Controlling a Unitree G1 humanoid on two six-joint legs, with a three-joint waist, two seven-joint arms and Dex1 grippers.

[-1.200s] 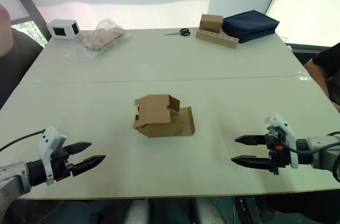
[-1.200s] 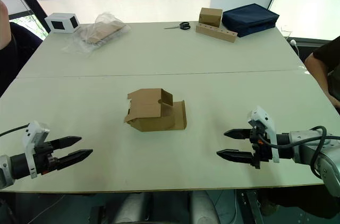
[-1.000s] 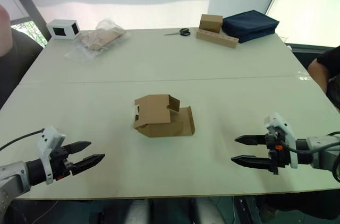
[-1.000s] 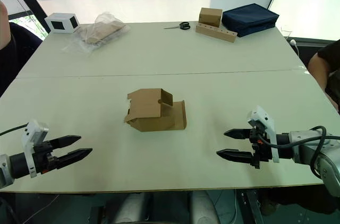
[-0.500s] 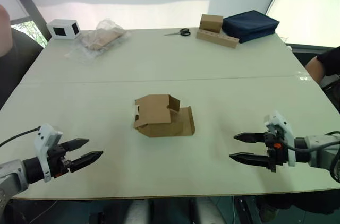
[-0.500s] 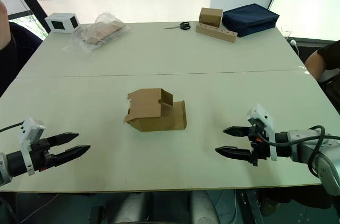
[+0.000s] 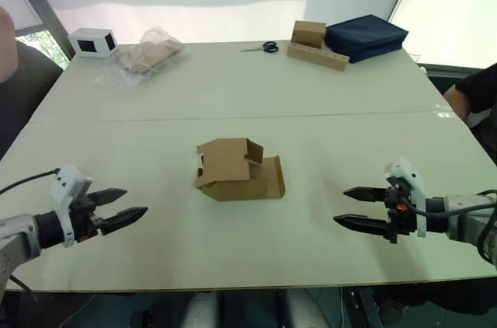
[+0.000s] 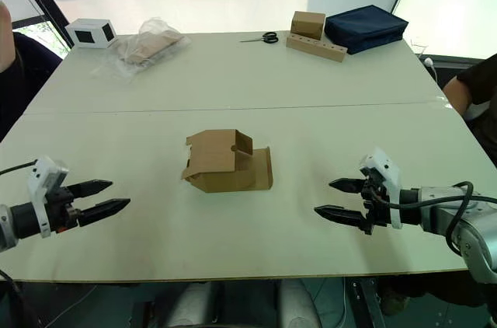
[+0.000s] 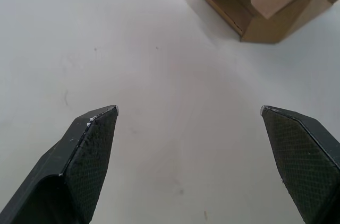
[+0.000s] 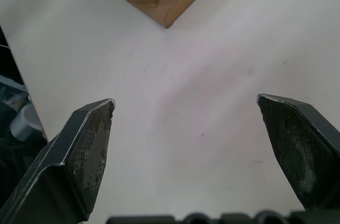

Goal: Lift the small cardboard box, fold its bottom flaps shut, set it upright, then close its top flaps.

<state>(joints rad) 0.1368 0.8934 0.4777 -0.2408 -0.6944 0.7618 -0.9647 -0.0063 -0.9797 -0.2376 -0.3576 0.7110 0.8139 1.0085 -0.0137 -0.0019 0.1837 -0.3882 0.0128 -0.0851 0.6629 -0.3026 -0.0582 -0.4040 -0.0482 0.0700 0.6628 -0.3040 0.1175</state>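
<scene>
Frame centre, our small brown corrugated cardboard box [image 7: 238, 169] lies on the matte white worktop [image 7: 233, 87]; our left claw [image 7: 119, 208] and right claw [image 7: 355, 207] gape wide, empty.

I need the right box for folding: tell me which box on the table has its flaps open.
The small cardboard box mid-table, between the two tools, flaps standing open. The cube-like tan box on the wooden block is shut; the white box is closed.
</scene>
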